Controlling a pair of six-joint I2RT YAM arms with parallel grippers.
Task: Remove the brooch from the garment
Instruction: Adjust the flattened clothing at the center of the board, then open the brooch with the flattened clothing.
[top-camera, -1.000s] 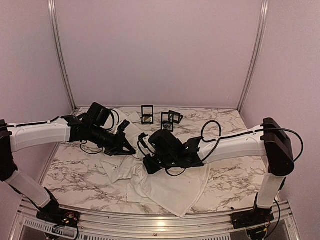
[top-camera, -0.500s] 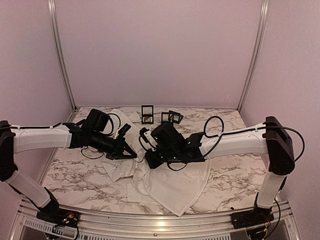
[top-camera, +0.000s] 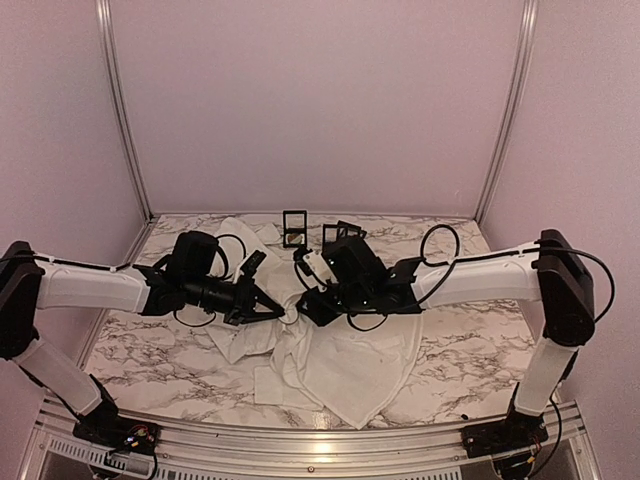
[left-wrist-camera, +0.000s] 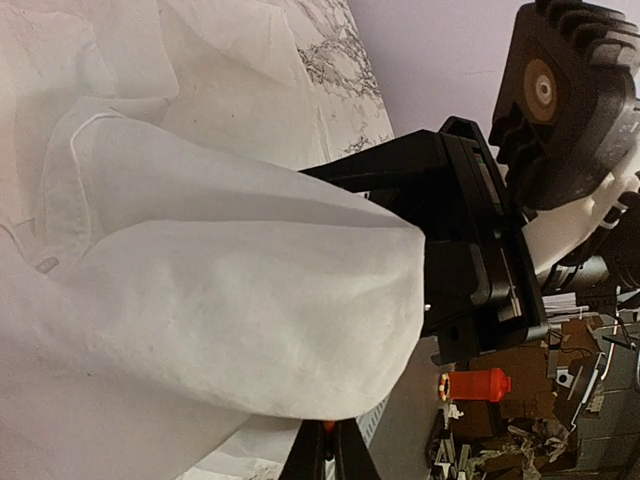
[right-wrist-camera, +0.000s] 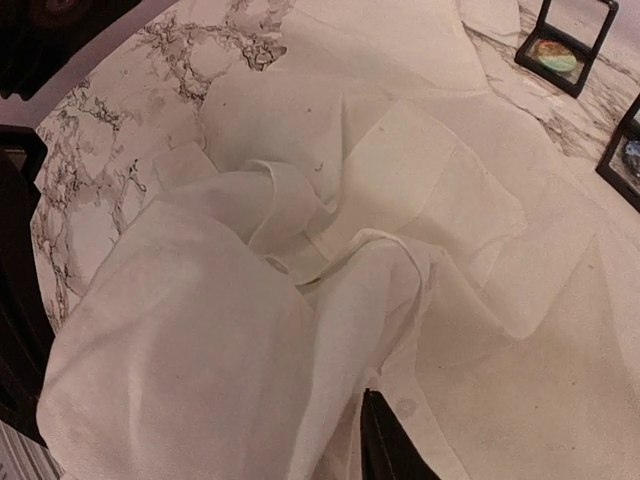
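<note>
Running along the near edge is a metal rail (top-camera: 300, 445) with both arm bases bolted to it. Behind it lies a white marble-patterned table (top-camera: 150, 350) veined in grey. The garment (top-camera: 350, 370) lies crumpled at the table's middle, and one fold is drawn up off the surface to where the two arms meet.

The left gripper (top-camera: 272, 310) has its jaws pressed together, pinching that raised fold. The right gripper (top-camera: 308, 305) stands just beside it, tip to tip. Its fingertips show close together at the bottom of the right wrist view.

At the far edge stand small black display frames (top-camera: 294, 228). Plain pale lilac walls (top-camera: 320, 100) with aluminium corner posts (top-camera: 120, 110) close in the space.

Only the left wrist view shows clutter off the table, including a small red object (left-wrist-camera: 478, 384). Only the right wrist view shows a white button (right-wrist-camera: 277, 265) amid the folds and coloured pieces inside the frames.
</note>
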